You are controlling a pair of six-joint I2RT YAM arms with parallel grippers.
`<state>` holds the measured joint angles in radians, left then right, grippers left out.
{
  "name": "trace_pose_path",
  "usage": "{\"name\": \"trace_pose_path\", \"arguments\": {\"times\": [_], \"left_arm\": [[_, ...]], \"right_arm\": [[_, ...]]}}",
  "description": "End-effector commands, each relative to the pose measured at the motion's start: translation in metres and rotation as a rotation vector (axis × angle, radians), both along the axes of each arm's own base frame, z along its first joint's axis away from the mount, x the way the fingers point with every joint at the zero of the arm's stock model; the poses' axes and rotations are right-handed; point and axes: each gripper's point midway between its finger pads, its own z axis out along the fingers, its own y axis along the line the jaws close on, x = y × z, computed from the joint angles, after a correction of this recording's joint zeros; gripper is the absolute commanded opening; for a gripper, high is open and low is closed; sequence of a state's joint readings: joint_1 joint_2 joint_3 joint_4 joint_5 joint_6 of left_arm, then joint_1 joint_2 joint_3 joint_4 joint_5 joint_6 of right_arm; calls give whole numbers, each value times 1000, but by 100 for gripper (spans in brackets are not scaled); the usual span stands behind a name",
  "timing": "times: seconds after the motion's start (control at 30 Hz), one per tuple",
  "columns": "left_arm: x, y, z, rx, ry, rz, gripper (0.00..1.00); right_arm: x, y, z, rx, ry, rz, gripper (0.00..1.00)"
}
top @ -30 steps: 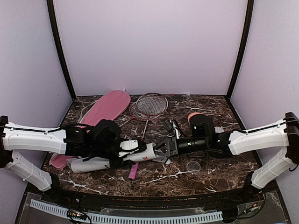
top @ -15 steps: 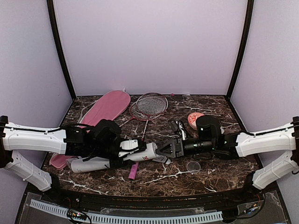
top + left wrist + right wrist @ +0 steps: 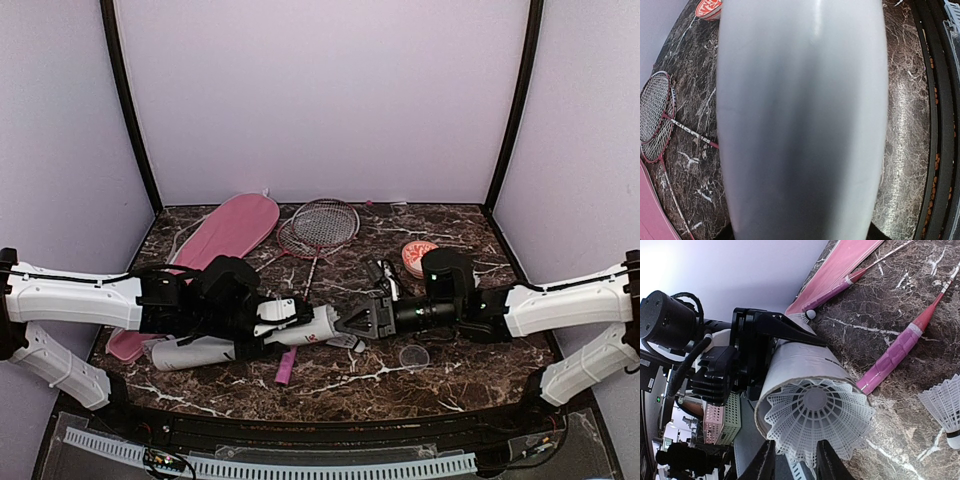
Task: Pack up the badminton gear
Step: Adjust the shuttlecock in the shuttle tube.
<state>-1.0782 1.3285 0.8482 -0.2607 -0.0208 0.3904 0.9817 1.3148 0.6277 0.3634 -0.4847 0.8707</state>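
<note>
Tube (image 3: 320, 326) w/ red logo (image 3: 312, 338), lettering unreadable.

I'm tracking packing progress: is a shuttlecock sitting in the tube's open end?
Yes, the right wrist view shows a shuttlecock lodged in the mouth of the tube, its skirt facing outward.

We see shuttlecock (image 3: 815, 412) seated skirt-out in tube (image 3: 795, 362) mouth, frame centre. Right gripper (image 3: 796, 450) fingers straddle lower skirt edge at bottom; grip unclear. Left gripper (image 3: 775, 330) clamps tube, centre left. Pink racket handle (image 3: 892, 355) and second shuttlecock (image 3: 942, 407) on right.
</note>
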Motion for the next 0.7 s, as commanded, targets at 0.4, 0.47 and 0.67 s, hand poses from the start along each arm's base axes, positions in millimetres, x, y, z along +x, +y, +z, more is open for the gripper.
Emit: {"name": "trace_pose_path", "arguments": {"times": [0.4, 0.47, 0.67], "left_arm": [[1, -8, 10, -39, -6, 1, 56], [1, -8, 9, -37, -6, 1, 56], [1, -8, 10, -38, -8, 0, 56]], "right_arm": [[2, 25, 2, 41, -4, 82, 18], [3, 30, 2, 41, -5, 94, 18], [5, 33, 0, 42, -3, 89, 18]]}}
